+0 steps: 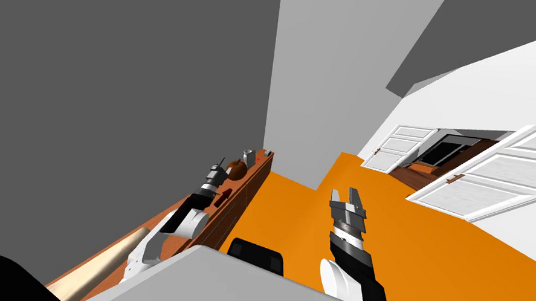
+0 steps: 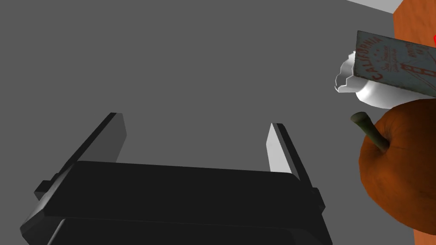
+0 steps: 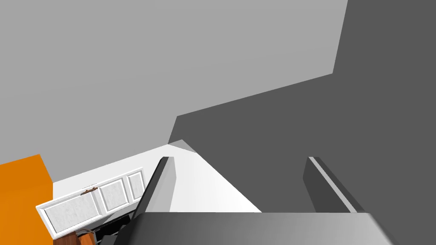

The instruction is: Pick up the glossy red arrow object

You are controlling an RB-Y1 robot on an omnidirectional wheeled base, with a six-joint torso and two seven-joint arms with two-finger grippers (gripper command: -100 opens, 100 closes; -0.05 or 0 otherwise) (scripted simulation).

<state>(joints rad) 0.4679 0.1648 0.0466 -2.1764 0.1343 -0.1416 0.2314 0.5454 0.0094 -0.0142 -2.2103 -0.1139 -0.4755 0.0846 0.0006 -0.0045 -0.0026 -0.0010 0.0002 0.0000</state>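
Long brown sideboard [image 1: 244, 192], dark red arrow [image 1: 226, 193], left hand [image 2: 196, 120] splayed, right hand [image 3: 241, 158] splayed.

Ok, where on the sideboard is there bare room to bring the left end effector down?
Crowded at the far end: round orange pumpkin, grey California card and white scalloped dish sit bunched. The flat dark red arrow lies just nearer. Bare brown sideboard top runs from the arrow to the long pale wooden roll, partly under my left arm.

Pumpkin [image 2: 400, 170], card [image 2: 396, 64], perhaps a cup [image 2: 370, 94]
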